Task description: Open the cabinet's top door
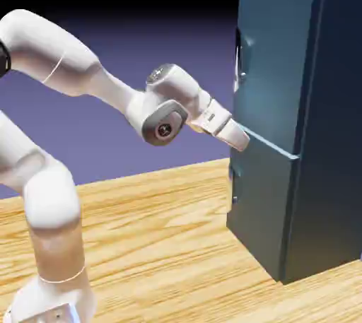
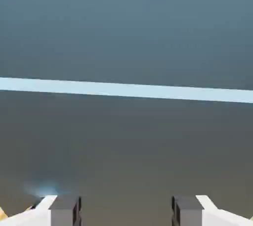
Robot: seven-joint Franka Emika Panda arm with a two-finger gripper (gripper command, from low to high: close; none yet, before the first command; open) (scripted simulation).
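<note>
The gripper (image 1: 244, 139) reaches the cabinet (image 1: 311, 124) near the tabletop's (image 1: 162, 244) right edge, jaws spread wide and empty, facing the top door (image 1: 272, 67); contents hidden.

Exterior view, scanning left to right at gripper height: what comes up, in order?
White robot arm → gripper at the cabinet's front → top door with its pale handle → the cabinet's side wall.

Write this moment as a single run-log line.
gripper: open, empty | position: at cabinet front, near door seam | top door: shut | handle: not grasped
</note>
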